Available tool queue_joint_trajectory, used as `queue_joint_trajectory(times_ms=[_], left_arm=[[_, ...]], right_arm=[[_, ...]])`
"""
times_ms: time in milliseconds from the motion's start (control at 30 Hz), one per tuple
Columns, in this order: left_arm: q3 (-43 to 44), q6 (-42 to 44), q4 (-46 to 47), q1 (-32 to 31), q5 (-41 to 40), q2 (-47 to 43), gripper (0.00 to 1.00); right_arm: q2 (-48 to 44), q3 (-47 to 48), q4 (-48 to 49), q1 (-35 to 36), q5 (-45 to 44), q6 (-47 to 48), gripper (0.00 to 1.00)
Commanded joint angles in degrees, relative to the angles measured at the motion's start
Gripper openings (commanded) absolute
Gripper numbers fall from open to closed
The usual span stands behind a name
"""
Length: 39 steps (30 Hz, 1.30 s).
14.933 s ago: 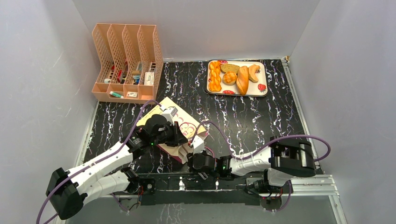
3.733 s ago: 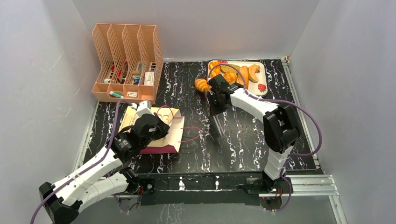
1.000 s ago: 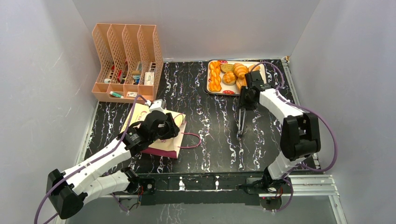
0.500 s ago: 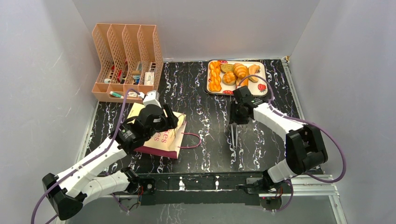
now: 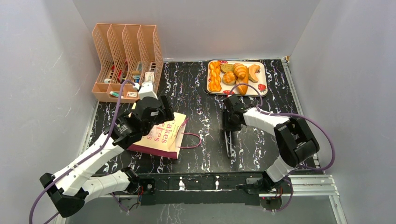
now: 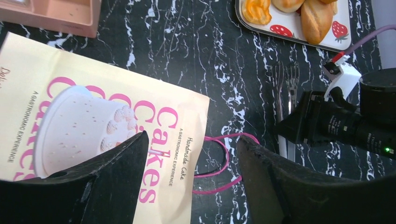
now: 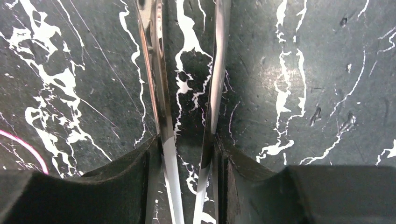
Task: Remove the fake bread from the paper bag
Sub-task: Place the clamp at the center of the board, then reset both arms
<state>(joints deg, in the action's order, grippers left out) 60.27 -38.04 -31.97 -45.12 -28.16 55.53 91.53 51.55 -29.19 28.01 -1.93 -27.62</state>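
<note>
The paper bag (image 5: pixel 163 135) lies flat on the black marbled table, cream with pink "Cakes" lettering (image 6: pixel 159 135), its cord handles (image 5: pixel 191 140) trailing right. Above it hovers my left gripper (image 6: pixel 191 140), open with nothing between its fingers. The fake bread (image 5: pixel 236 74) sits in a pile on a strawberry-print tray (image 5: pixel 261 88) at the back. My right gripper (image 7: pixel 187 140) is shut on a pair of metal tongs (image 7: pixel 154 70), whose two arms lie along the bare table mid-right (image 5: pixel 229 144). I cannot see into the bag.
A peach file rack (image 5: pixel 126 60) with small items stands at the back left, close behind the left gripper. In the left wrist view the right arm (image 6: pixel 345 126) and tongs (image 6: pixel 285 93) lie just right of the bag's handles. Grey walls enclose the table.
My left gripper has opened and lifted off the bag toward the rack. My right arm has carried the tongs away from the tray, toward the near middle of the table.
</note>
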Motion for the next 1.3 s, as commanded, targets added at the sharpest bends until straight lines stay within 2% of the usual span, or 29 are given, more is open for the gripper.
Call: queue_joint_trajectory(times_ms=[0,133,167,200,233,267,567,900,1000,1100,1167,1267], left_arm=[[4.1,4.3,-2.9,0.0,-4.9,0.3,0.69],[5.7,5.5,-3.7,0.0,-6.5,0.0,0.73],[5.9,5.7,-4.0,0.0,-6.9,-0.2,0.91],[6.2,5.9,-4.3,0.0,-7.4,-0.4,0.98],[6.5,6.1,-4.7,0.0,-7.9,-0.6,0.98],[6.7,6.2,-5.1,0.0,-8.5,-0.9,0.98],[7.9,6.5,-7.2,0.0,-14.8,-2.9,0.98],[5.3,-1.8,-14.0,0.0,-30.2,-5.1,0.98],[1.5,-1.0,-11.1,0.0,-35.1,-8.3,0.98],[-4.3,6.0,-3.0,0.0,-36.4,-11.6,0.98],[-6.8,11.1,2.0,0.0,-36.3,-11.9,0.98],[-8.0,14.2,5.3,0.1,-37.4,-9.6,0.98]], right_arm=[[1.4,0.4,5.6,0.4,-1.7,-0.2,0.38],[3.1,0.7,6.2,0.5,-1.9,0.0,0.43],[3.3,0.8,6.3,0.5,-2.0,0.1,0.43],[3.4,1.0,6.3,0.5,-2.2,0.1,0.45],[3.3,1.2,6.2,0.7,-2.4,0.2,0.86],[3.2,1.3,6.1,0.8,-2.7,0.2,0.96],[-1.2,5.4,2.4,1.6,-6.5,0.6,0.98],[-14.5,8.1,-0.5,1.9,-16.9,2.7,0.98],[-16.7,9.2,-1.9,1.8,-19.1,2.7,0.98],[-18.4,9.6,-3.0,1.9,-21.3,2.7,0.98],[-19.3,9.5,-3.4,1.9,-23.3,2.6,0.98],[-20.2,10.1,-5.0,1.8,-27.2,2.2,0.98]])
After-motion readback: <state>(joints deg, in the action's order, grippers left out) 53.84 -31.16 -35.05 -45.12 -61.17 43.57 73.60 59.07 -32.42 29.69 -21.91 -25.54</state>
